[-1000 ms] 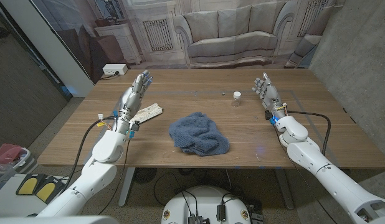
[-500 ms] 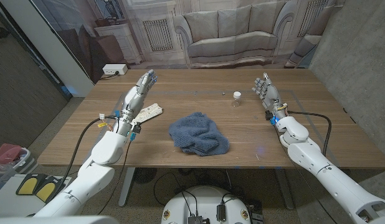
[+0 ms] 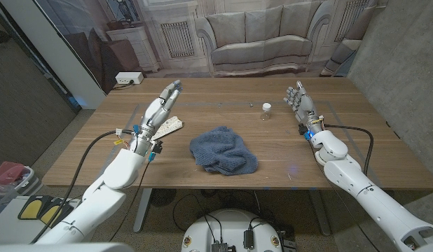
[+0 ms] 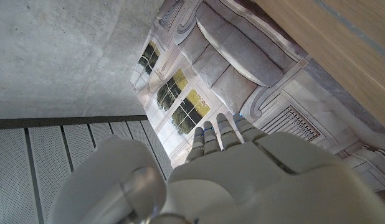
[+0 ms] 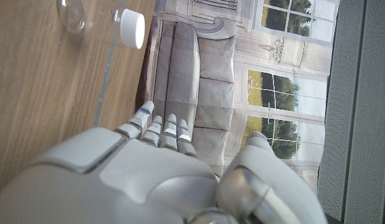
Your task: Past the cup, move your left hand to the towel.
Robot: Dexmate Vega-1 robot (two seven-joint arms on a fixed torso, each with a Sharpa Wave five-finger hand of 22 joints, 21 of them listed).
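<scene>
A crumpled blue towel (image 3: 223, 152) lies in the middle of the wooden table (image 3: 216, 98). I see no cup; a small clear jar with a white lid (image 3: 266, 110) stands behind the towel to the right, and its lid (image 5: 131, 28) faces the right wrist camera. My left hand (image 3: 159, 112) hovers left of the towel with fingers stretched out and apart, empty, slanting toward the table's far middle; its palm side shows in the left wrist view. My right hand (image 3: 298, 100) stands right of the jar, fingers up and apart, holding nothing; its palm side shows in the right wrist view.
A flat white oblong object (image 3: 169, 127) lies on the table under my left hand. A white box (image 3: 127, 78) sits on the table's far left corner. A sofa backdrop (image 3: 265, 35) stands behind the table.
My left hand has swung to the right, its fingertips now pointing more toward the table's middle. The right hand, towel and jar have stayed put.
</scene>
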